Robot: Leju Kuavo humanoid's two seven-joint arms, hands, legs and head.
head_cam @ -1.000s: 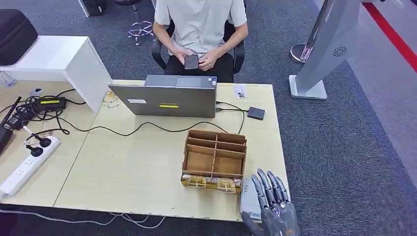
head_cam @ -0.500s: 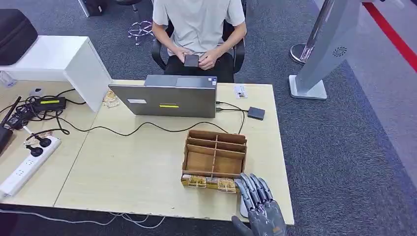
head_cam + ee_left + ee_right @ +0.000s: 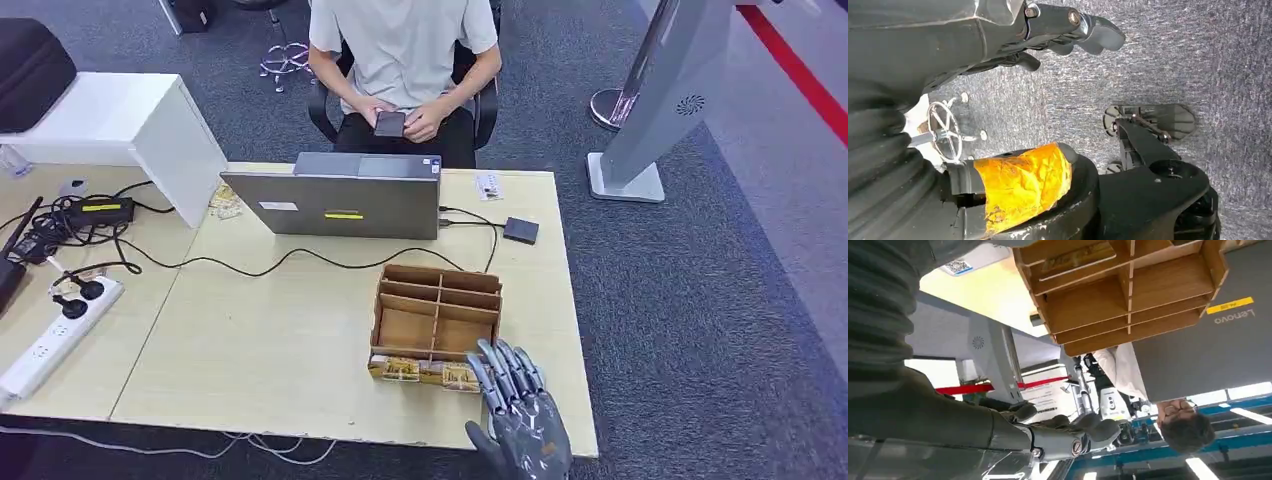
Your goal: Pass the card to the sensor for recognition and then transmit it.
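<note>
Head view, right side: the right hand (image 3: 520,420) hangs over the counter's (image 3: 280,340) near edge, at 5 o'clock from the wooden organiser (image 3: 437,318). Its fingers are stretched forward and slightly spread, reaching to the organiser's front right corner, and nothing is gripped in them.

Task item: in the right wrist view the sensor (image 3: 965,261) is a pale, flat piece with a small square printed code. It lies flat on the counter just beside the organiser's front. Whether the hand touches it cannot be told.

Left hand (image 3: 1068,30): it hangs over the grey carpet floor (image 3: 1173,60), fingers loosely extended and holding nothing.

Surroundings:
- The organiser is an open brown box split into compartments, with yellow printed slips along its front.
- A small dark box sits at 1 o'clock from the organiser and well apart from the hand. The organiser stands to the left of the line between the two.
- A grey laptop (image 3: 335,205) stands at 11 o'clock from the organiser, with a black cable (image 3: 300,258) running across the counter in front of it.
- A person (image 3: 405,50) sits at 12 o'clock beyond the counter, holding a phone (image 3: 389,123).
- A white power strip (image 3: 55,340) lies at 9 o'clock.
</note>
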